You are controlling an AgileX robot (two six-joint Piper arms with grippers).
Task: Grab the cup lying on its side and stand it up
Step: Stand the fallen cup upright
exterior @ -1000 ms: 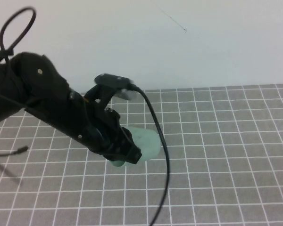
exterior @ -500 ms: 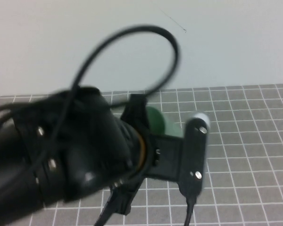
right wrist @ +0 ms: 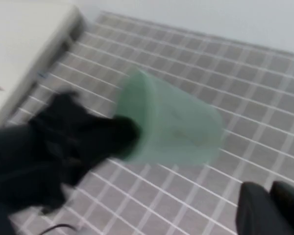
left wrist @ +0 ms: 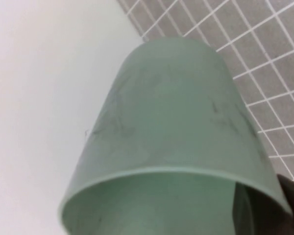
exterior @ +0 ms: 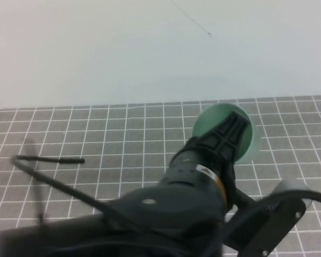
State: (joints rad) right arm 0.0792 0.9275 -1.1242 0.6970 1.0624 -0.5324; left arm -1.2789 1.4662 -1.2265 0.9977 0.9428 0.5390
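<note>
Lift is underway: a second ago the cup (exterior: 224,131) was already held in the air by the left tool (exterior: 232,134); now that tool is carrying it clear of the grid, clamped through the rim, mouth turned toward the arm. Uprighting is beginning but unfinished. Right tool (right wrist: 267,210) is hovering near, but I cannot tell its opening.
</note>
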